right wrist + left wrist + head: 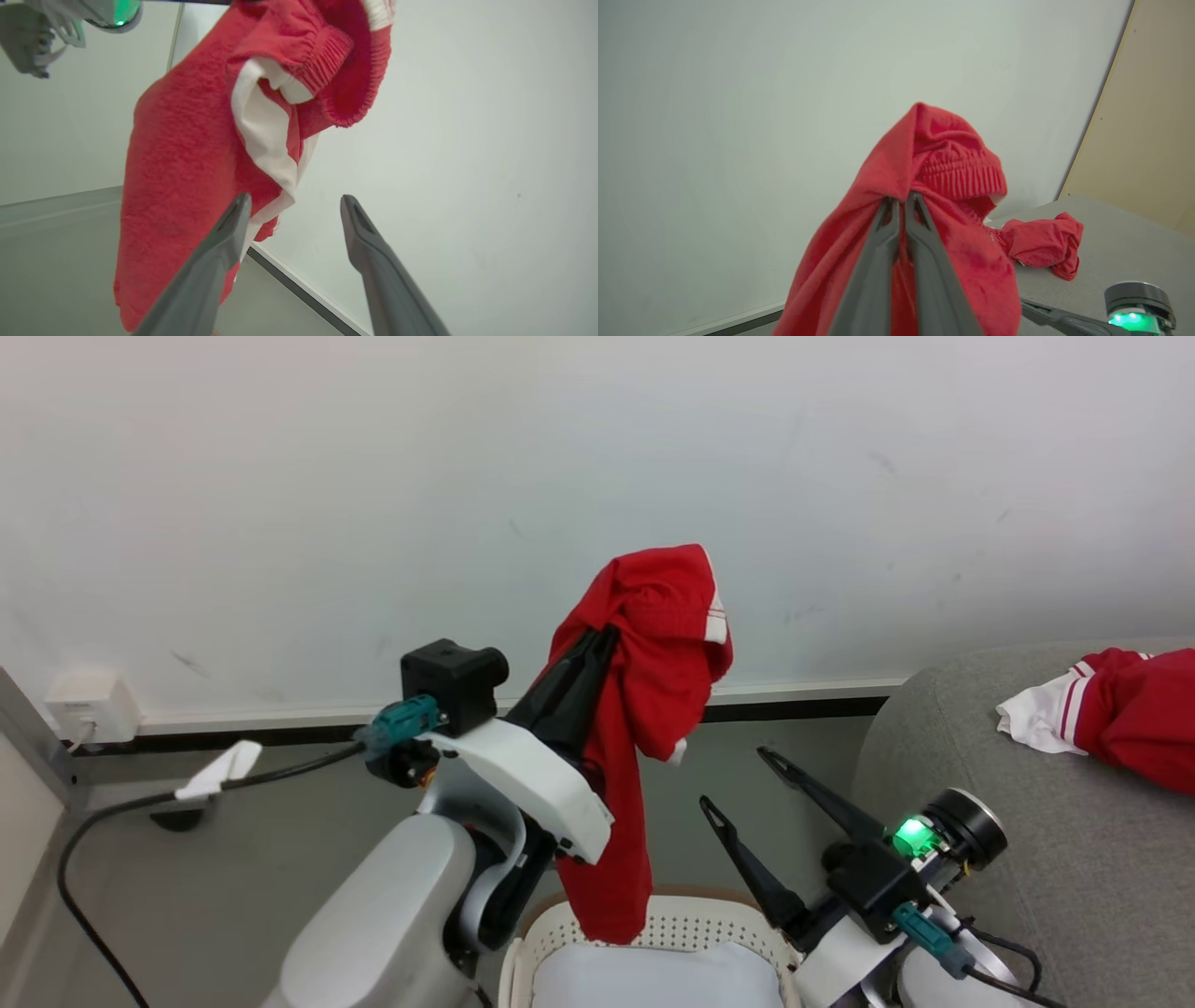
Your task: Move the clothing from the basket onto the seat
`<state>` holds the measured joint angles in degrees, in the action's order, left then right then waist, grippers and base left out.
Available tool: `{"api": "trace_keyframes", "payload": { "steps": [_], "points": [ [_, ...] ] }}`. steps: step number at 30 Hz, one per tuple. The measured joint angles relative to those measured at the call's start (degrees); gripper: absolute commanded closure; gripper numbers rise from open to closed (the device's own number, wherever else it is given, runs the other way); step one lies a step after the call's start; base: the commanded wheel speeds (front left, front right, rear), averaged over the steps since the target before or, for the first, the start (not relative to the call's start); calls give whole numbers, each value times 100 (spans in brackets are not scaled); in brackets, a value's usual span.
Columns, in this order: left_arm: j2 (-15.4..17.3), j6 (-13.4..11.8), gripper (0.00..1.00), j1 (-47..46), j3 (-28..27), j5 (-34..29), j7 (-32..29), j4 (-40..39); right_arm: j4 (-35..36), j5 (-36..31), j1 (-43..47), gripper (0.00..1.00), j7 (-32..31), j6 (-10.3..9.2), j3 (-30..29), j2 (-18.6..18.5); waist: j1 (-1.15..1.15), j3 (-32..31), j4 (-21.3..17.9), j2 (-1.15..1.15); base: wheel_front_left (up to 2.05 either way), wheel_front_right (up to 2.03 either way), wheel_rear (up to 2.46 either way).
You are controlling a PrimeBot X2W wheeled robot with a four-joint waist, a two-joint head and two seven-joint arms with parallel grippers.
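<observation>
My left gripper (607, 637) is shut on a bright red garment (644, 709), held high above the basket (653, 924); the cloth drapes over the fingertips and hangs down to the basket's rim. The left wrist view has the two fingers pressed together into the same red garment (924, 196). My right gripper (739, 777) stands open and empty, right of the hanging cloth, and in its wrist view the red garment (187, 163) with a white part hangs just left of its fingers (224, 242). A second red garment (1120, 709) with a striped white part lies on the grey seat (980, 821).
A white wall and a dark baseboard (794, 702) run behind. A black cable (112, 821) with a white tag trails over the grey floor from my left wrist camera. The basket's flat white lining (653, 980) shows at the bottom edge.
</observation>
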<state>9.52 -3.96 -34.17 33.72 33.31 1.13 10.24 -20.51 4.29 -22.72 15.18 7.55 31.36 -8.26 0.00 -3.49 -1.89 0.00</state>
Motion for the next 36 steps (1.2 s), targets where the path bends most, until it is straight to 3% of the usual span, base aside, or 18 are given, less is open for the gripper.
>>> {"api": "trace_keyframes", "payload": {
  "steps": [8,16,17,18,23,25,27,36],
  "points": [
    [-256,67,100,30,280,23,-22,-68,-611,148,-539,0,-1,1,368,382,0,-22,122,0,0,0,0],
    [-412,89,100,37,503,51,-31,-63,-860,186,-817,0,0,1,-35,531,0,-41,235,0,0,0,0],
    [-426,90,100,38,523,57,-30,-36,-867,221,-832,53,0,0,-71,524,0,-43,250,0,0,0,0],
    [-439,91,100,40,544,57,-30,-9,-869,330,-842,100,0,1,-98,530,0,-46,268,0,0,0,0],
    [-453,56,100,46,555,64,-7,101,-922,617,-906,100,0,1,-149,537,0,-46,337,0,0,0,0],
    [-450,41,58,46,557,63,10,143,-933,634,-914,100,0,1,-170,538,0,-43,351,0,0,0,0],
    [-441,40,0,44,556,55,59,197,-944,645,-914,100,-1,1,-250,538,0,-44,362,0,0,0,0],
    [-323,29,0,37,544,46,101,242,-942,624,-715,100,-1,0,-683,538,0,-49,322,0,0,0,0]
  ]
}}
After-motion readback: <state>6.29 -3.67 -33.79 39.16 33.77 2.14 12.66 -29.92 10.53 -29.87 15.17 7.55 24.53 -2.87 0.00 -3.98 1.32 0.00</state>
